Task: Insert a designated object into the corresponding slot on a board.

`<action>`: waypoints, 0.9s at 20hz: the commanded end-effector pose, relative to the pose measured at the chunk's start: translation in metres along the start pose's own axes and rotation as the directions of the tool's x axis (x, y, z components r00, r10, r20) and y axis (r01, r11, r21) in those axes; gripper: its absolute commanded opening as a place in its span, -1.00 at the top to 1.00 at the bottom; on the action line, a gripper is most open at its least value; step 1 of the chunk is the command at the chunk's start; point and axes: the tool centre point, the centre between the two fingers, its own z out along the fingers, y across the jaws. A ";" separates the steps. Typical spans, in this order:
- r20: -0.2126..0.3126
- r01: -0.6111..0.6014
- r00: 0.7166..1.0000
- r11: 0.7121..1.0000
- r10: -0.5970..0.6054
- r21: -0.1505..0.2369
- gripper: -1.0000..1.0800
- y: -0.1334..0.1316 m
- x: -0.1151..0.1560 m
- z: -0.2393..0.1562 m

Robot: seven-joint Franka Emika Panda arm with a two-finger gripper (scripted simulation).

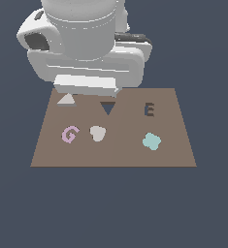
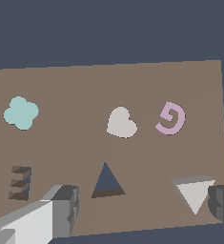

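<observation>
Hanging low over the back edge of the board (image 1: 135, 155), the end effector (image 2: 144, 209) has its jaws spread wide, nothing held between them; in the wrist view one finger sits beside the triangular slot (image 2: 107, 181) and the other is right up against a corner of the pale triangle piece (image 2: 193, 191), which lies flat on the board, apart from the slot and towards the exterior view's left. That is where I would worry: the jaws straddle the empty slot more than the piece, so closing here would catch only air or nudge the triangle by its corner, spinning or sliding it. A thin flat piece like that looks hard to pinch; fingers could ride over it or scrape the board. Once lifted, it must match the slot's pointing direction, and a small twist would leave it perched on the rim. Farther out lie the heart-like blob (image 2: 121, 123), the pink G (image 2: 171, 118) and the teal clover (image 2: 21, 113), with the E cutout (image 2: 21, 182) to one side, all well apart from the piece.
</observation>
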 end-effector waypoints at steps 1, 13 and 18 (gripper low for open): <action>0.000 0.000 1.000 1.000 0.000 0.000 -0.92 0.000 0.000 0.000; -0.001 0.070 0.998 0.998 -0.070 0.004 -0.92 0.013 -0.013 0.015; -0.002 0.138 0.990 0.990 -0.138 0.008 -0.92 0.027 -0.024 0.030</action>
